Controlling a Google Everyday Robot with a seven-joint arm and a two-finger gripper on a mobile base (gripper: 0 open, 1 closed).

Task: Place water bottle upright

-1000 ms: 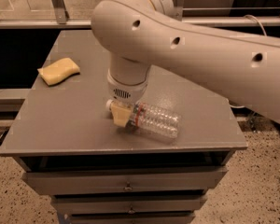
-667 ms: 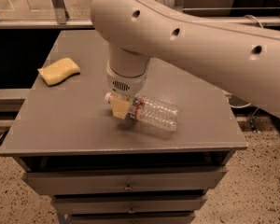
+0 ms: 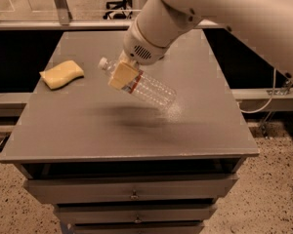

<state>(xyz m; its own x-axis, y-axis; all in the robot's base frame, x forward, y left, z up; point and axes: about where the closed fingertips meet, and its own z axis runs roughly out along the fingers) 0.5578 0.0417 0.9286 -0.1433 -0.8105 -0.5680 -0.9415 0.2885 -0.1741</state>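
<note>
Yellow sponge point(image 3: 61, 74) lies on the left of the grey table point(image 3: 78, 140), well apart from my end effector point(image 3: 123, 75). My arm point(image 3: 195, 9) reaches down from the upper right. I am clamped on the water bottle point(image 3: 152, 89), which is held tilted above the table (white cap up-left, base lower right). Its red-edged label cannot be read.

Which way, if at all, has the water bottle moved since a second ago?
Yes. Held in the gripper, the water bottle has risen off the table and tilted, cap end up toward the sponge.
</note>
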